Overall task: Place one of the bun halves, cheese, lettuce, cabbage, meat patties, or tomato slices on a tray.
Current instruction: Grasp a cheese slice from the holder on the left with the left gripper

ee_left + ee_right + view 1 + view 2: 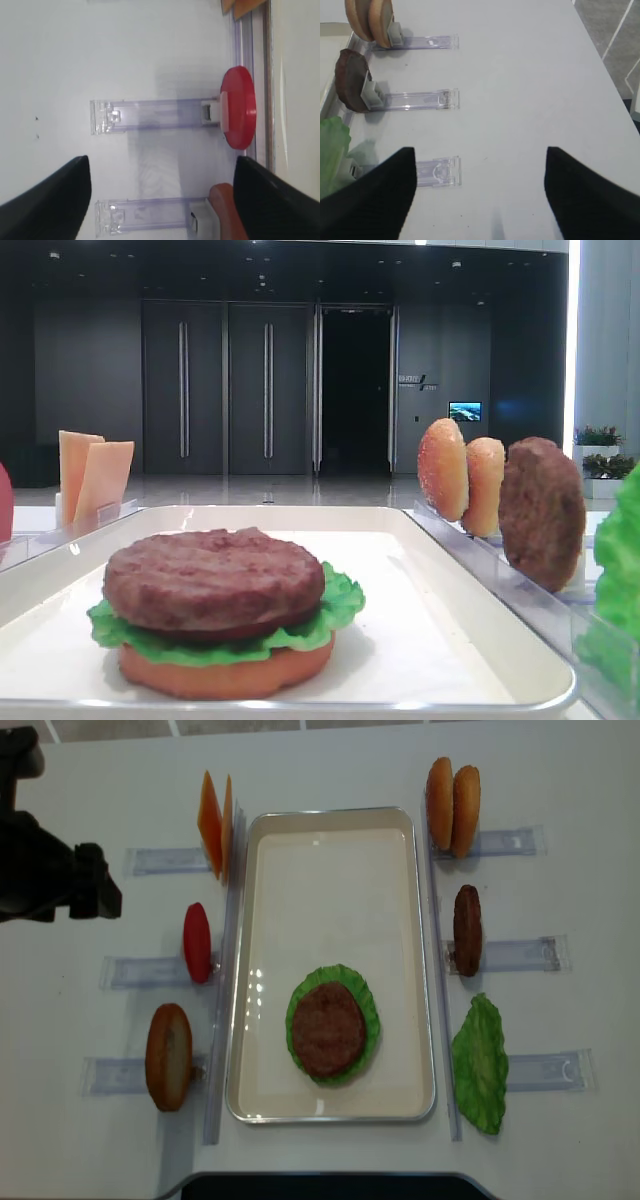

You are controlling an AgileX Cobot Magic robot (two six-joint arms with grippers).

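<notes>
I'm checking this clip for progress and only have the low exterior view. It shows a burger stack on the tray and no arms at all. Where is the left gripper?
Observer: The left gripper is open and empty. It is over the table, next to the clear rack that holds the tomato slice.
Operator: And the right one?
Observer: The right gripper is also open and holds nothing. It is above bare table beside the lettuce leaf.
Operator: Is there anything on the left side that I'm missing?
Observer: A bun half stands upright below the tomato slice in the overhead view, outside the tray.
</notes>
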